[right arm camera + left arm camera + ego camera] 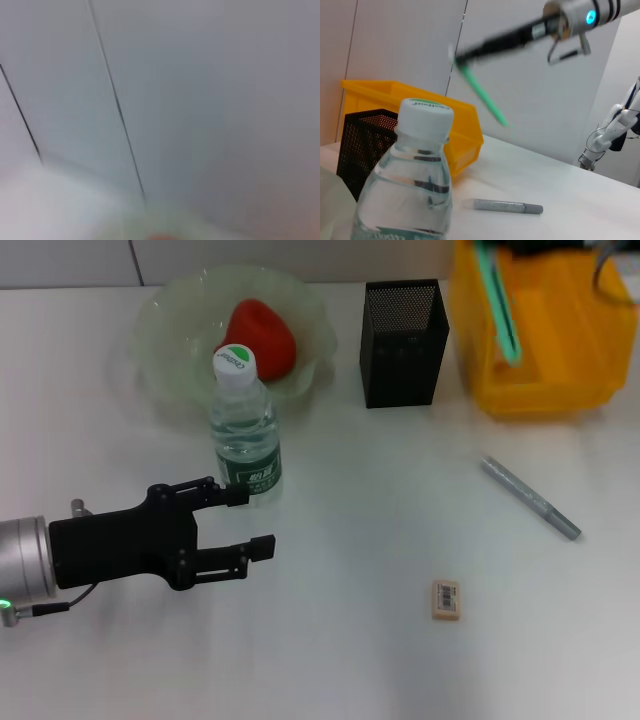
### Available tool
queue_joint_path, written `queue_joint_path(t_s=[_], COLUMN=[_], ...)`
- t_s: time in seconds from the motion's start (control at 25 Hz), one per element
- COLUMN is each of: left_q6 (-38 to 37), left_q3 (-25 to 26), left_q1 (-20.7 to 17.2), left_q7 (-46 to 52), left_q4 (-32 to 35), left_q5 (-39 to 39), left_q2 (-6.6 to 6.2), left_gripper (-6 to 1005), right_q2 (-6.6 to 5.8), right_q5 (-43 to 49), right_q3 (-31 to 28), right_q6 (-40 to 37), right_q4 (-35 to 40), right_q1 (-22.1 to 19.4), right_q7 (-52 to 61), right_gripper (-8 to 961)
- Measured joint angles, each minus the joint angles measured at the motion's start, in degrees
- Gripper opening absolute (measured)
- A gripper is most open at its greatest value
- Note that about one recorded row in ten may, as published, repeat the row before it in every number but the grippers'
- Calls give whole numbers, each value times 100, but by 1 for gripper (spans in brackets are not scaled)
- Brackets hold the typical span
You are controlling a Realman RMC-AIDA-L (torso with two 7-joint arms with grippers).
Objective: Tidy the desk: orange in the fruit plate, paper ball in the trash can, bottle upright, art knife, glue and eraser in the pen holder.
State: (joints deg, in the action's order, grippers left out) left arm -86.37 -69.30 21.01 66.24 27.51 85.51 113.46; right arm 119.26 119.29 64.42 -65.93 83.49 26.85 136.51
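Hovering low over the near part of the desk (330, 660), the left gripper (245, 523) has its two black fingers spread wide and holding nothing, its upper fingertip just beside the label of the single water bottle (245, 435), which stands upright on its base, so that step looks finished and the open jaws suggest a release. Closer to the right side lies one small eraser (447, 599), flat and alone, and beyond it one grey stick (530, 497), either the art knife or the glue, lying diagonally; both still need to go into the pen holder. Farther back sits one glass fruit plate (170, 335) with one orange-red fruit (264, 335) already resting in it, then one black mesh pen holder (404, 340), seemingly empty, and one yellow bin (545, 335). Above the bin the right gripper (462, 56) carries a green stick-like tool (497, 305), probably in transit toward the holder.
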Motion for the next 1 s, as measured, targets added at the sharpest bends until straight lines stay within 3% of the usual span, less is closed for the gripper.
queue_joint_path(t_s=[0.08, 0.16, 0.28, 0.36, 0.52, 0.8, 1.0], left_q6=[0, 5, 8, 9, 11, 33, 153], left_q3=[0, 1, 4, 4, 5, 5, 5], left_q1=[0, 3, 11, 18, 22, 50, 89], left_q7=[-7, -7, 13, 24, 17, 16, 28], left_q4=[0, -1, 0, -1, -1, -1, 0], left_q5=[1, 1, 1, 1, 1, 1, 1], left_q2=[0, 0, 3, 6, 13, 36, 64], left_gripper=[783, 783, 783, 783, 783, 783, 783], right_q2=[-5, -11, -36, -76, -67, 22, 36], right_q5=[-1442, -2955, -4491, -5018, -5348, -5386, -5401], right_q3=[-240, -510, -983, -1247, -1531, -1502, -1481], right_q6=[369, 500, 207, -5, 8, 1079, 1284], right_q4=[-480, -1476, -3062, -4105, -5497, -6514, -6898], right_q1=[-184, -168, 157, 460, 976, 1677, 1970], right_q7=[-1101, -2539, -4109, -4879, -5935, -6972, -7590], right_gripper=[196, 198, 202, 204, 209, 217, 223])
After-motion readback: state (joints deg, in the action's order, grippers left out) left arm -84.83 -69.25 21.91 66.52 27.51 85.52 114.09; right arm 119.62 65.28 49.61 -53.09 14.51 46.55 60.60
